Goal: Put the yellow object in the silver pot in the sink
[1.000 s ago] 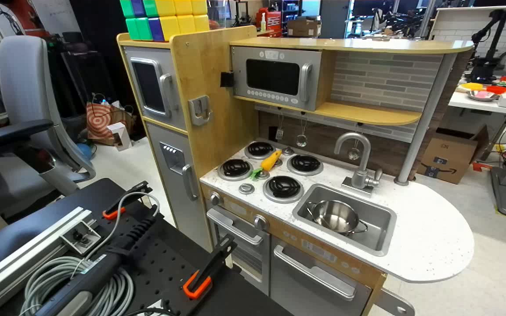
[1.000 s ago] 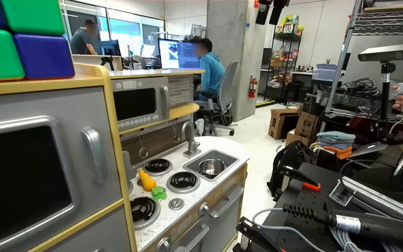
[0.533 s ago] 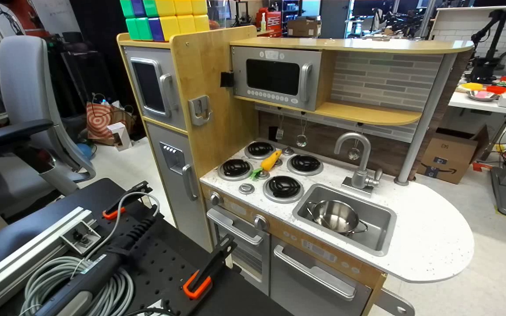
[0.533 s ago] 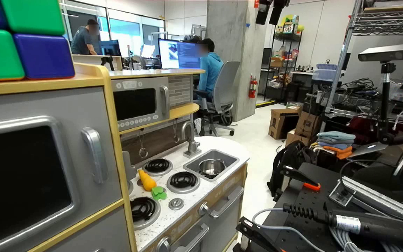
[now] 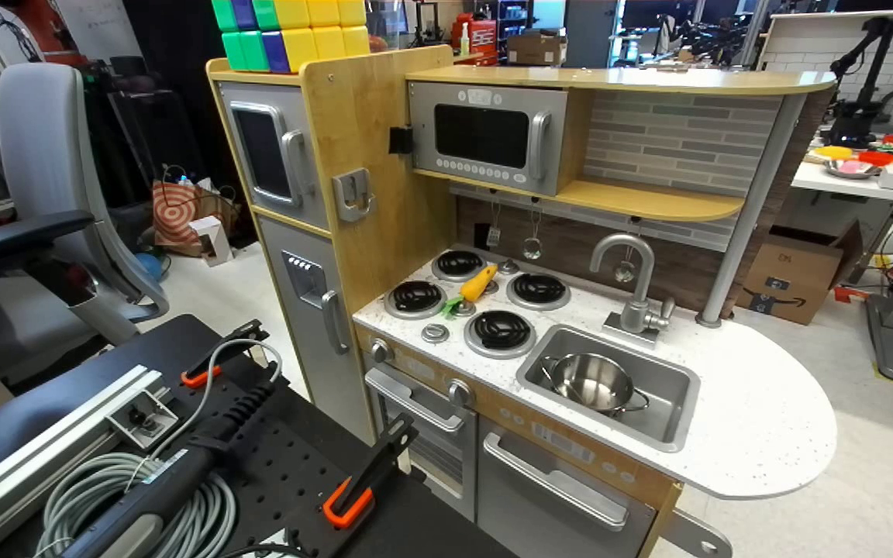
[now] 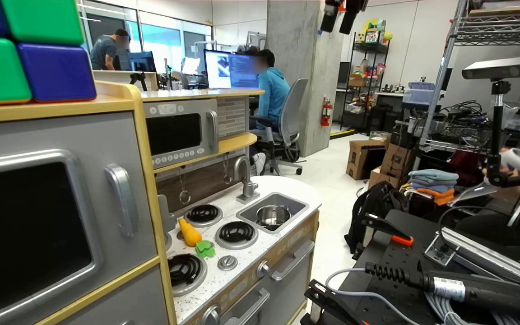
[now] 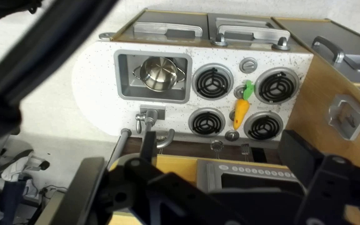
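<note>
Yellow carrot (image 7: 241,112) among 4 burners (image 7: 212,82), well apart from the wide-spread tool (image 6: 336,30)

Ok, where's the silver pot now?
In the wrist view, the silver pot sits in the sink, left of the nearest burner, with the faucet lower in frame.

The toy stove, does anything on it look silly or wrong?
A bit: the yellow carrot lies between the four burners, an odd spot, since food cooks in something like the silver pot. I see nothing broken.
</note>
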Action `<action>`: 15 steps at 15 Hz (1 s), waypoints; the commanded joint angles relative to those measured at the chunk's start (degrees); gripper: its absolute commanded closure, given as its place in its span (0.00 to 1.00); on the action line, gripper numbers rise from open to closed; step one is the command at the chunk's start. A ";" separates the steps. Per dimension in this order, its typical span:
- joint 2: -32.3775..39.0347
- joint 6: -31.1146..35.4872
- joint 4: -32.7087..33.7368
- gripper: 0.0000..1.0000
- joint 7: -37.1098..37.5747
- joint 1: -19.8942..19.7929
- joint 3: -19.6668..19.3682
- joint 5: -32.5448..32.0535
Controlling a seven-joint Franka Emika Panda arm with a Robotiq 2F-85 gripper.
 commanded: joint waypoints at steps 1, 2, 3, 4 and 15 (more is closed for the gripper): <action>9.63 15.05 0.15 0.00 4.19 0.31 0.59 1.81; 12.71 19.52 -0.37 0.00 6.24 -0.45 1.34 0.40; 16.24 22.68 0.01 0.00 8.18 -0.95 1.93 -0.80; 20.16 24.53 1.14 0.00 10.70 -1.45 2.61 -2.60; 42.70 18.72 13.53 0.00 22.99 4.21 0.80 -13.72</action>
